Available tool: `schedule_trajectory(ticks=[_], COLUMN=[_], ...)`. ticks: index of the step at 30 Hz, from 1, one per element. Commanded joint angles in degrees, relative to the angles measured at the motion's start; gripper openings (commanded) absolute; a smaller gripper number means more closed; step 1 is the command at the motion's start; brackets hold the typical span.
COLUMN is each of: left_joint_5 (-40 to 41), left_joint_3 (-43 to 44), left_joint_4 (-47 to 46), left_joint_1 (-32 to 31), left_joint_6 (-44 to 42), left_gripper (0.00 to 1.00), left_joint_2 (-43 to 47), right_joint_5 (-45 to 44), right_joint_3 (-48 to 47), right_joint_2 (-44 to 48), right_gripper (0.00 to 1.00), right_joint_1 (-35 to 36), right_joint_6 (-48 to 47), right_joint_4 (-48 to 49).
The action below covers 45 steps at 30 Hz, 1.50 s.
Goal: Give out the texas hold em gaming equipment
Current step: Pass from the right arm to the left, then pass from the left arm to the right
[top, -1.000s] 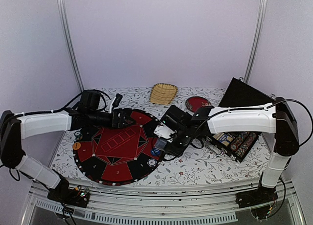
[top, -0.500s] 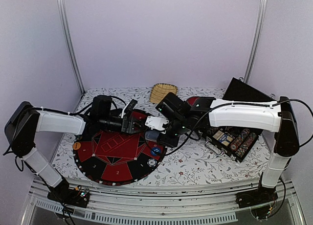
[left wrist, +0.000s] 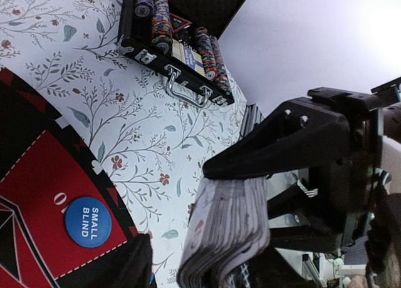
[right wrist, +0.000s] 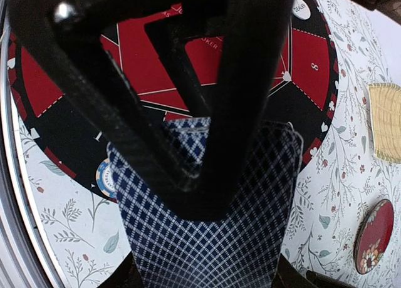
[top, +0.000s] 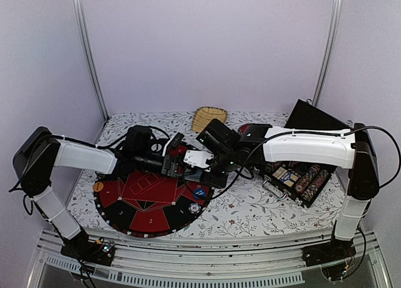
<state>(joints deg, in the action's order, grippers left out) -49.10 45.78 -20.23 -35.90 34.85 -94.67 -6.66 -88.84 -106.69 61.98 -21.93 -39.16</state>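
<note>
Buttons [left wrist: 88, 221] lie on the mat [top: 150, 189], nothing dealt yet: the right end effector [top: 202, 165] pinches the whole card stack [right wrist: 207, 244], and I cannot tell if the left end effector [top: 178, 163] grips.

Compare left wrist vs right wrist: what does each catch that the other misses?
Left wrist only: the open case with its chips, the small-blind button, and the deck seen edge-on.
Right wrist only: the basket, the plate, the dealer button, and the deck's blue checked back.
Both: the deck, the mat and the floral cloth.
</note>
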Motion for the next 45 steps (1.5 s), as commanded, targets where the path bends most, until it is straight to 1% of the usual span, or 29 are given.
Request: schedule_trajectory(ticks=[1,3,4,5,6,8,10,11,13,14,15,17,20,22,23,28,30,38,43,45], left_joint_5=[1.2,0.0,-0.5,-1.0,-1.6,-3.2,-3.8,-3.7,-3.9,-4.2,-4.6,-5.5,-6.3,-6.7,-6.8,-6.5,-6.4,-6.3,-4.9,-4.9], left_joint_3=[2.5,2.8,2.8,2.8,2.7,2.0,0.8,0.3,-0.6,-0.9,-1.0,-1.2,-1.0,-0.9,-0.9,-1.2,-1.1,-1.3,-1.5,-1.5], left_joint_4=[3.6,2.9,2.5,2.1,1.6,0.3,-1.6,-2.1,-3.4,-4.2,-4.9,-6.2,-7.1,-7.2,-7.4,-8.0,-8.0,-8.1,-7.4,-7.4], left_joint_1=[-1.2,-1.5,-1.6,-1.7,-1.7,-1.7,-1.7,-1.7,-1.7,-1.6,-1.6,-1.6,-1.6,-1.6,-1.6,-1.6,-1.6,-1.6,-1.0,-0.8], left_joint_6=[-3.8,-3.6,-3.5,-3.5,-3.5,-3.4,-3.2,-3.2,-2.7,-2.3,-2.0,-1.1,-0.3,-0.1,0.0,0.4,0.6,1.2,1.6,2.0], left_gripper=[0.43,0.27,0.13,0.02,0.00,0.00,0.00,0.00,0.00,0.00,0.00,0.00,0.00,0.00,0.00,0.00,0.00,0.00,0.00,0.00], left_joint_2=[-0.9,-1.2,-1.2,-1.0,-0.8,-0.1,1.3,2.1,3.5,4.1,4.5,5.0,5.5,5.7,5.8,6.8,6.8,6.7,6.1,5.6], right_joint_5=[-0.4,-0.1,-0.1,-0.1,-0.3,-0.8,-1.4,-1.8,-2.2,-2.0,-1.8,-1.8,0.4,2.5,2.6,2.7,2.3,1.9,2.3,2.1], right_joint_3=[-2.4,-2.5,-2.4,-2.3,-2.0,-0.7,1.4,2.6,5.7,7.5,9.7,16.0,26.1,30.2,31.0,29.9,29.6,26.1,26.3,26.1], right_joint_2=[-0.6,-0.6,-0.6,-0.6,-0.4,0.5,1.7,2.6,4.7,6.2,7.6,11.5,17.5,20.1,20.4,17.7,16.6,13.5,14.0,13.9], right_gripper=[0.49,0.49,0.49,0.48,0.48,0.48,0.51,0.57,0.87,0.99,0.99,0.99,0.99,0.99,0.99,1.00,0.97,0.84,0.81,0.74], right_joint_1=[0.3,0.4,0.4,0.4,0.4,0.4,0.4,0.4,0.3,0.3,0.2,0.0,0.0,-0.1,-0.1,-0.7,-0.7,-0.7,-0.5,-0.5], right_joint_6=[-0.6,-0.8,-0.9,-0.9,-0.8,-0.6,-0.6,-0.4,0.2,0.4,0.3,-0.4,-4.5,-7.7,-8.8,-9.4,-9.7,-10.8,-10.8,-10.9], right_joint_4=[0.6,0.6,0.8,1.0,1.3,2.4,4.2,5.4,8.7,11.0,13.4,22.3,35.6,41.6,43.0,42.4,42.9,40.3,40.1,39.5])
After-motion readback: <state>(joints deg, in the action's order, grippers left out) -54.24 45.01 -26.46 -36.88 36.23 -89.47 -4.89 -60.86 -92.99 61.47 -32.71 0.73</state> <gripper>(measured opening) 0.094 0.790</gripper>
